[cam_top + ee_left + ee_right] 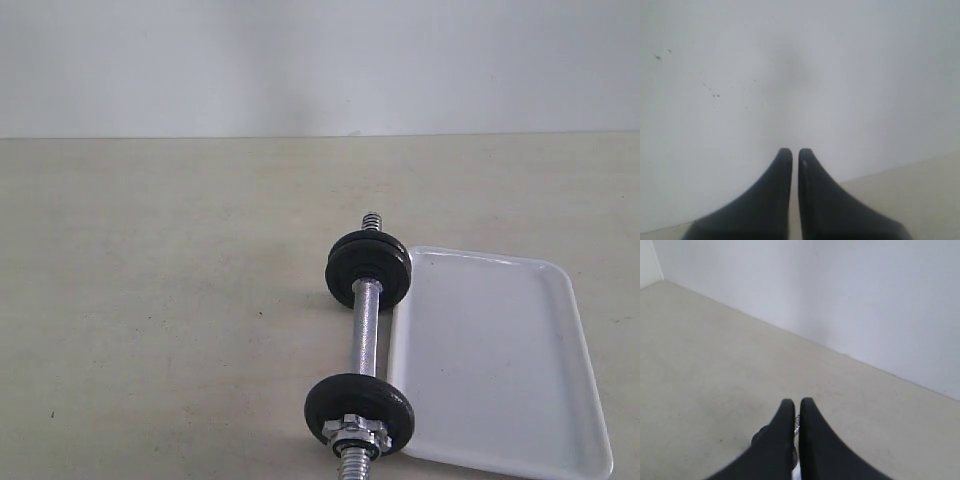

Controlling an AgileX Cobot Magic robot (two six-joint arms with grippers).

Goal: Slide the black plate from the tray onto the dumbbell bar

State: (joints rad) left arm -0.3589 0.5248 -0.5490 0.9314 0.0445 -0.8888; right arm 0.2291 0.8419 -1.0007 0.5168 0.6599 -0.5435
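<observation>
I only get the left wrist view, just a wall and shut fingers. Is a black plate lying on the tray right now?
Observer: No, the exterior view shows no plate on the white tray.
Operator: Where are the plates then?
Observer: On the dumbbell bar: apparently two far black plates at one end, a near black plate beside the star nut.
Operator: And the right fingers?
Observer: The right fingers are shut, over the table, per the right wrist view.

The left gripper [795, 152] and right gripper [797, 402] look the same: matte black fingers, wide at the base, curving into slim rounded tips.
</observation>
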